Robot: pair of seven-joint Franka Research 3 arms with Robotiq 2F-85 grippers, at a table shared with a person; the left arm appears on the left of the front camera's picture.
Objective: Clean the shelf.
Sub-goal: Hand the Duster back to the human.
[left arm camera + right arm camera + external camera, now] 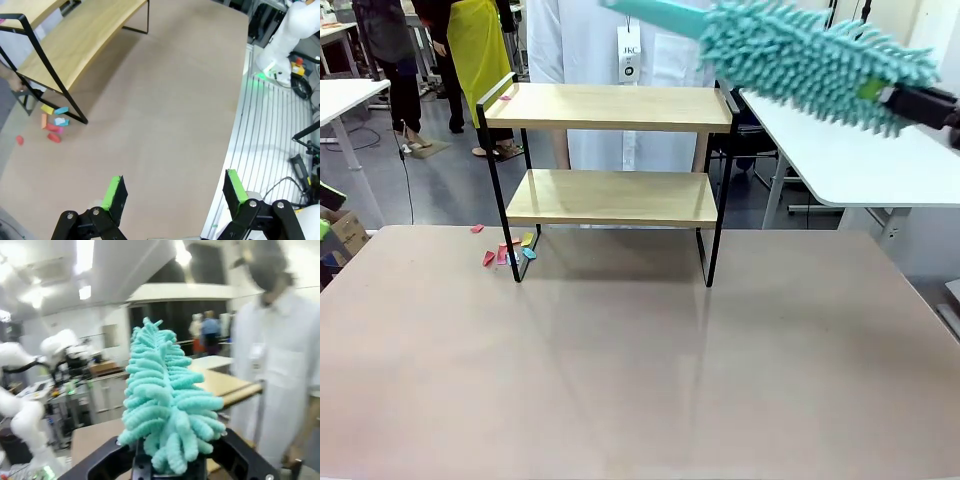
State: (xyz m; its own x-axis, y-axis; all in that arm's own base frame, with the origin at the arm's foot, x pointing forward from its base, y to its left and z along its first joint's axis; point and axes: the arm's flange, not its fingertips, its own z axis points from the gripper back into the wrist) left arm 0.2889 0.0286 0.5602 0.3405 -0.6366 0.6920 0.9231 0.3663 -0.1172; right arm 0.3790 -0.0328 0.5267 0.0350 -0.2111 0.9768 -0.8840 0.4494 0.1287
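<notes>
Up at the right edge of the front view, the right hand [932, 102] is clenched on the head end of a teal chenille duster [810, 55], whose fluffy head and teal stem run out from the hand toward picture left, roughly level and high above the counter [640, 360]. In the right wrist view the duster's head rises straight up from between the hand's fingers, so the grip looks firm.

Below and to the left of that hand stands the shelf [610, 150], at the far middle of the counter, its two wooden boards lying lengthwise across the picture. The duster's long axis runs nearly parallel to those boards, with its head above the shelf's right end, apart from it. The right arm is plainly the nearer one.

The left hand [175, 192] is released, fingers spread wide and holding nothing, hovering over bare counter. Small coloured scraps [505, 250] lie by the shelf's left front leg.
</notes>
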